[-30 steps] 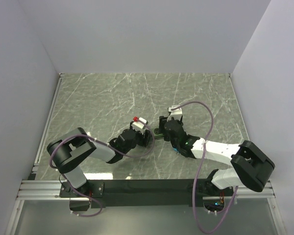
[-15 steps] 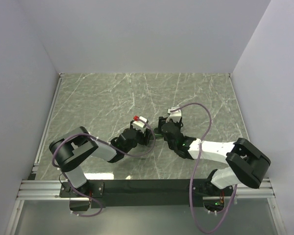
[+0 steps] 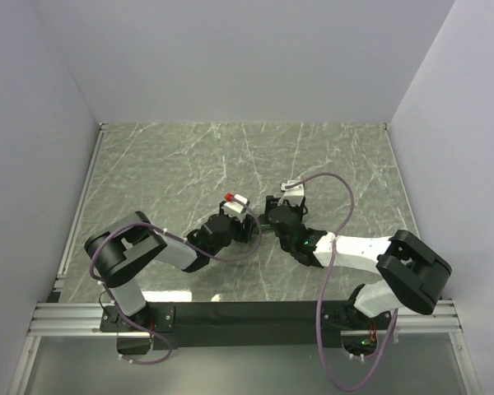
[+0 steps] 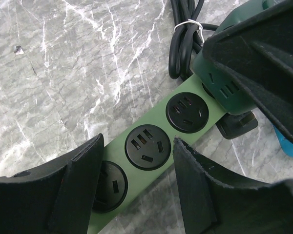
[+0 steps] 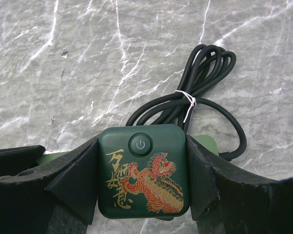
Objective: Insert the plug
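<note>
1. We see the right gripper [image 5: 142, 187] clamped on the dark green dragon-print plug block [image 5: 144, 170], mid-table.
2. Left gripper [image 4: 136, 183] straddles the light green power strip [image 4: 154, 146], fingers apart, touching nothing.
3. Bundled black cord [image 5: 195, 97] lies just beyond.

My left fingers [image 4: 78, 195] straddle the green power strip [image 4: 151, 146], its middle socket [image 4: 147, 146] unblocked. The dark green adapter [image 5: 144, 170] between my right fingers [image 5: 205, 180] crowds the strip's far end; a coiled black cord [image 5: 205, 92] lies beyond.
</note>
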You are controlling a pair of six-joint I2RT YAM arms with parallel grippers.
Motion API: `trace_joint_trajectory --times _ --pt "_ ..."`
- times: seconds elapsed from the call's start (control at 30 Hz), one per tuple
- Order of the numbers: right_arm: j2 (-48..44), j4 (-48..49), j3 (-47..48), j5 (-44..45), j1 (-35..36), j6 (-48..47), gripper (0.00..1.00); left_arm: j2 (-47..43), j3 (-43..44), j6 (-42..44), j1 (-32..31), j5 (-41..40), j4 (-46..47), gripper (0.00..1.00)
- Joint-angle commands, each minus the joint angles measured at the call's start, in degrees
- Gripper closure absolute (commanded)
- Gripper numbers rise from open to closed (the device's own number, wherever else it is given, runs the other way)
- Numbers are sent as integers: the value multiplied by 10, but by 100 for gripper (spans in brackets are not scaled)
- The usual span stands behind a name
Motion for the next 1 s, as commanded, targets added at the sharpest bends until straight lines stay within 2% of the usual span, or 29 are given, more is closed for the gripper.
trace_joint_trajectory --times 0.0,0.43,0.97 --pt "55 -131 -18 -62 21 64 100 14 -4 -1 0 20 -50 36" --pt "68 -151 -21 -61 30 102 100 13 -6 -1 4 27 -50 36" --pt "144 -151 -18 -67 46 142 100 16 -9 -6 16 39 -46 36"
